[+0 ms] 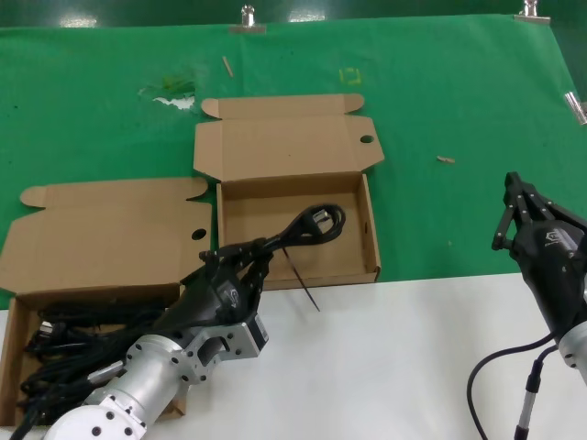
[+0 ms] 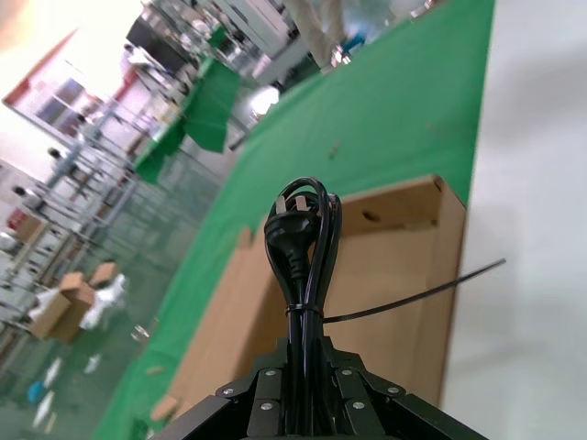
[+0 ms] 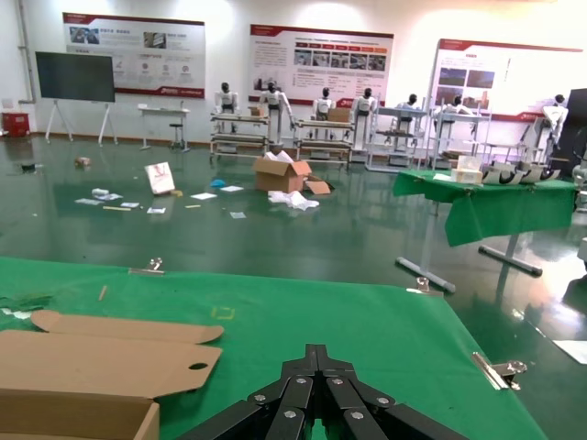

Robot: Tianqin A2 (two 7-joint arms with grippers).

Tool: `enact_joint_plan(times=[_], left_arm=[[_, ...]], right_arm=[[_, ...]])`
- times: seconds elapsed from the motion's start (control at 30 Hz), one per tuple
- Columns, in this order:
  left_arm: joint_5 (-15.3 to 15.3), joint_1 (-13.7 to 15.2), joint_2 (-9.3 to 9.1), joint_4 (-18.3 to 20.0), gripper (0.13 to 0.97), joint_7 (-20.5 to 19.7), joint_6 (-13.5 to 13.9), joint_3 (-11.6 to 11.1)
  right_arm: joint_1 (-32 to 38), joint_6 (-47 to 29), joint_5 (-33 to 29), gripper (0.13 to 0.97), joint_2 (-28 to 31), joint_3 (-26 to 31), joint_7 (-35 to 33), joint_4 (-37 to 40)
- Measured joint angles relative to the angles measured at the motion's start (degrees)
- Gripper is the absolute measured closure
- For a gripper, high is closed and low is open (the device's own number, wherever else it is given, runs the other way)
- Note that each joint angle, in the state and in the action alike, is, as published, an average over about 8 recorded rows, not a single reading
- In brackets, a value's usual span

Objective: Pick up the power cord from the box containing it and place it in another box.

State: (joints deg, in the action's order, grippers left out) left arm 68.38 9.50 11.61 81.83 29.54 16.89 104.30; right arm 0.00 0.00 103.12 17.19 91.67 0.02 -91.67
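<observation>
My left gripper (image 1: 260, 252) is shut on the power cord (image 1: 310, 225), a slim black bundle with a chunky plug end. It holds the cord over the front left part of the right box (image 1: 371, 240), the plug end above that box's floor. In the left wrist view the cord (image 2: 299, 247) sticks out from the closed gripper (image 2: 304, 367), with a thin cable tie (image 2: 422, 291) trailing sideways. The left box (image 1: 11, 344) holds several more black cords (image 1: 69, 344). My right gripper (image 1: 515, 196) is shut and empty at the right, over the green cloth; it also shows in the right wrist view (image 3: 316, 356).
Both boxes have their lids (image 1: 289, 137) folded open away from me, lying on the green cloth (image 1: 459, 92). The white table top (image 1: 394, 367) lies in front. Small bits of debris (image 1: 445, 159) lie on the cloth. Metal clips (image 1: 248, 18) hold the cloth's far edge.
</observation>
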Motion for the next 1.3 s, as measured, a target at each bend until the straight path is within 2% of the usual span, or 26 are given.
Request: enact_joint_plan(times=[0.07, 0.17, 0.47, 0.73, 0.97, 1.1, 1.2, 1.3], left_arm=[[-2.36, 0.22, -0.30, -0.59, 0.897, -1.94, 0.60, -0.41], [-3.79, 0.63, -0.33, -1.23, 0.897, -3.47, 0.63, -0.17], [-0.63, 2.43, 0.58, -2.45, 0.878, -2.55, -3.56, 3.38], [-1.69, 4.37, -1.13, -5.49, 0.858, -3.63, -5.59, 3.07], [-1.30, 5.14, -1.53, -6.78, 0.766, -5.31, -5.72, 2.98], [1.84, 4.75, -0.50, -4.98, 0.709, -6.14, -5.78, 3.00], [6.65, 3.73, 0.77, -1.75, 0.645, -6.60, -5.85, 2.20], [12.32, 2.18, 1.76, 2.39, 0.581, -7.39, -6.16, 0.01]], right_arm=[[0.00, 0.00, 0.00, 0.958, 0.00, 0.00, 0.00, 0.00], [0.00, 0.00, 0.00, 0.958, 0.00, 0.00, 0.00, 0.00], [0.00, 0.00, 0.00, 0.958, 0.00, 0.00, 0.00, 0.00], [0.00, 0.00, 0.00, 0.958, 0.00, 0.00, 0.00, 0.00], [0.00, 0.00, 0.00, 0.958, 0.00, 0.00, 0.00, 0.00], [0.00, 0.00, 0.00, 0.958, 0.00, 0.00, 0.00, 0.00], [0.00, 0.00, 0.00, 0.958, 0.00, 0.00, 0.00, 0.00], [0.00, 0.00, 0.00, 0.958, 0.00, 0.00, 0.00, 0.00]])
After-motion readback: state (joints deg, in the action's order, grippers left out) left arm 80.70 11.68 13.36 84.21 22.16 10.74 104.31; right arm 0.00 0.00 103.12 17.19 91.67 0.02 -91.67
